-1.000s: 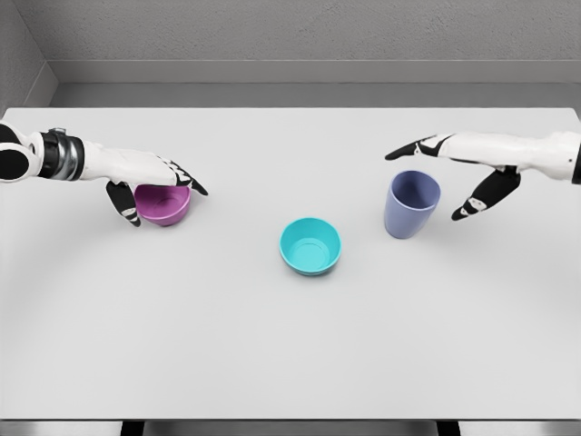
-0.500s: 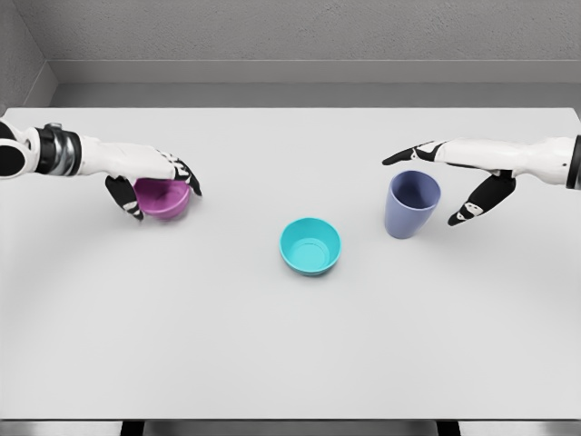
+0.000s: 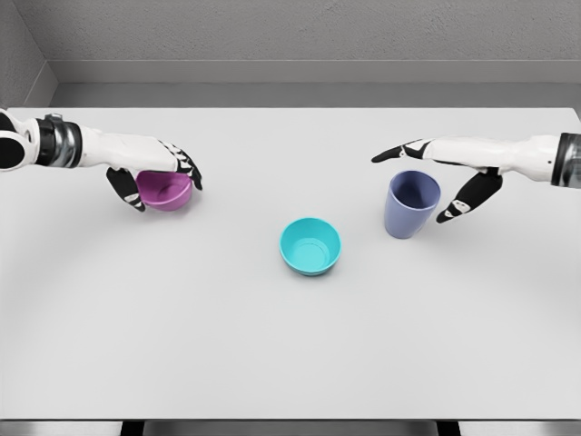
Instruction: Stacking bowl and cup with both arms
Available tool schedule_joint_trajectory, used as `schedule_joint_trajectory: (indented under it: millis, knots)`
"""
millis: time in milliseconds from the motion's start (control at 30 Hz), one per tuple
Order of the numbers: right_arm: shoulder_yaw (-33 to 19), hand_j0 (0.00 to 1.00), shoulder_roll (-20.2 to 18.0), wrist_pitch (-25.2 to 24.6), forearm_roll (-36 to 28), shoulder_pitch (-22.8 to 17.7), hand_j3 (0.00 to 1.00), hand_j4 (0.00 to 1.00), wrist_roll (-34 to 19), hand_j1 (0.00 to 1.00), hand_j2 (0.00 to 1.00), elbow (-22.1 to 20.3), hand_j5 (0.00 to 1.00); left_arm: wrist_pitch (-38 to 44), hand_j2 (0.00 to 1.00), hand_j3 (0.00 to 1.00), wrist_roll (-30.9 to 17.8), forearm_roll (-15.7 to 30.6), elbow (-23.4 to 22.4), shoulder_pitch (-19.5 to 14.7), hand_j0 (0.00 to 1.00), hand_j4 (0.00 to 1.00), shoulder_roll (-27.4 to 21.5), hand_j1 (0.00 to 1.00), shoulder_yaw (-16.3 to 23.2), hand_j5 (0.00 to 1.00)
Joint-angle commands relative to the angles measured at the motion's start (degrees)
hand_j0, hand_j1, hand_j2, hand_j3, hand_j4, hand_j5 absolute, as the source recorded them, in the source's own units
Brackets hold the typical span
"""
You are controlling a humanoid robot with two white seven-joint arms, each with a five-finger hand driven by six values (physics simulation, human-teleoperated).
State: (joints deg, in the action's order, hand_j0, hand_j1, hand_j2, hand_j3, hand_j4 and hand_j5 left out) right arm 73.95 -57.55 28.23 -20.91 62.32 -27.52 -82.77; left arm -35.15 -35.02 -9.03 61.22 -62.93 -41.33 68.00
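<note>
My left hand point(image 3: 160, 181) is shut on a purple bowl point(image 3: 166, 193) at the left of the table, fingers over its far rim and thumb on its near left side. The bowl looks tilted and slightly raised. A teal bowl point(image 3: 310, 246) stands upright at the table's middle. To its right a lavender-blue cup point(image 3: 411, 204) stands upright. My right hand point(image 3: 410, 186) hovers open around the cup, its fingers point(image 3: 390, 153) stretched behind the rim and its thumb point(image 3: 454, 209) just right of the cup wall. It does not appear to touch the cup.
The white table point(image 3: 290, 345) has a grey wall behind it. Its front edge runs along the bottom of the view.
My left hand has closed tighter on the purple bowl and raised it a little. My right hand has moved left, closer around the cup. The cup and teal bowl stayed put.
</note>
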Motion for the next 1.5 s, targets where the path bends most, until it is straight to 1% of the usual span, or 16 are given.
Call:
schedule_joint_trajectory:
  millis: [0, 133, 267, 367, 433, 500, 567, 633, 733, 1033, 1067, 1200, 1400, 1467]
  knots:
    - [0.41, 1.00, 0.95, -0.11, -0.36, -0.09, 1.00, 1.00, 0.01, 1.00, 1.00, 0.59, 1.00, 0.15, 0.79, 0.79, 0.02, -0.91, 0.91, 0.00, 0.79, 0.79, 0.02, 0.79, -0.15, 0.79]
    - [0.50, 1.00, 1.48, -0.11, -0.28, -0.09, 1.00, 1.00, 0.10, 1.00, 1.00, 1.03, 1.00, 0.15, 0.79, 0.79, 0.02, -1.61, 1.35, -0.26, 0.79, 0.79, 0.81, 0.79, -0.32, 0.79]
    - [1.46, 1.00, 1.48, -0.11, -0.19, -0.09, 1.00, 1.00, 0.10, 1.00, 1.00, 2.08, 1.00, 0.15, 0.79, 0.79, 0.02, -3.37, 2.23, -0.26, 0.79, 0.79, 2.04, 0.79, -1.99, 0.79]
    - [1.73, 1.00, 1.48, -0.02, -0.10, -0.09, 1.00, 1.00, 0.01, 1.00, 1.00, 2.35, 1.00, 0.15, 0.79, 0.79, 0.02, -3.45, 3.64, -0.35, 0.79, 0.79, 2.21, 0.79, -2.17, 0.79]
    - [1.81, 1.00, 1.48, -0.11, -0.01, -0.18, 1.00, 1.00, 0.01, 1.00, 1.00, 2.70, 1.00, 0.15, 0.79, 0.79, 0.02, -3.81, 4.25, -0.53, 0.79, 0.79, 2.83, 0.79, -2.17, 0.79]
    - [1.81, 1.00, 2.53, -0.02, 0.08, -0.18, 1.00, 1.00, 0.01, 1.00, 1.00, 4.10, 1.00, 0.15, 0.79, 0.79, 0.02, -4.16, 5.13, -0.79, 0.79, 0.79, 2.92, 0.79, -2.17, 0.79]
    - [1.81, 1.00, 2.71, -0.11, 0.25, -0.35, 1.00, 1.00, 0.01, 1.00, 1.00, 4.46, 1.00, 0.15, 0.78, 0.78, 0.02, -4.16, 6.10, -0.88, 0.78, 0.78, 2.92, 0.78, -2.17, 0.78]
    - [1.81, 1.00, 2.79, -0.11, 0.25, -0.35, 1.00, 1.00, 0.01, 1.00, 1.00, 4.55, 1.00, 0.15, 0.78, 0.78, 0.02, -4.60, 6.19, -1.05, 0.78, 0.78, 4.06, 0.78, -2.17, 0.78]
    - [1.81, 1.00, 3.94, -0.11, 0.34, -0.35, 1.00, 1.00, 0.01, 1.00, 1.00, 5.95, 1.00, 0.15, 0.78, 0.78, 0.02, -4.95, 6.19, -1.14, 0.78, 0.78, 5.03, 0.78, -2.26, 0.78]
    - [2.34, 1.00, 4.20, -0.11, 0.34, -0.35, 1.00, 1.00, -0.07, 1.00, 1.00, 6.92, 1.00, 0.15, 0.78, 0.78, 0.02, -5.12, 7.15, -1.14, 0.78, 0.78, 7.49, 0.78, -2.17, 0.78]
    - [2.61, 1.00, 4.29, -0.11, 0.34, -0.35, 1.00, 1.00, 0.01, 1.00, 1.00, 7.01, 1.00, 0.15, 0.78, 0.78, 0.02, -5.83, 7.33, -1.14, 0.78, 0.78, 8.19, 0.78, -2.17, 0.78]
    - [2.69, 1.00, 4.73, -0.11, 0.34, -0.53, 1.00, 1.00, -0.07, 1.00, 1.00, 7.53, 1.00, 0.15, 0.78, 0.78, 0.02, -6.27, 7.42, -1.14, 0.78, 0.78, 9.42, 0.78, -2.17, 0.78]
    - [2.78, 1.00, 4.82, -0.11, 0.43, -0.53, 1.00, 1.00, -0.07, 1.00, 1.00, 7.62, 1.00, 0.15, 0.77, 0.77, 0.02, -7.50, 9.79, -1.32, 0.77, 0.77, 10.48, 0.77, -2.17, 0.77]
    - [3.22, 1.00, 4.82, -0.11, 0.60, -0.53, 1.00, 1.00, -0.07, 1.00, 1.00, 8.32, 1.00, 0.15, 0.77, 0.77, 0.02, -7.50, 10.76, -1.32, 0.77, 0.77, 10.48, 0.77, -2.17, 0.77]
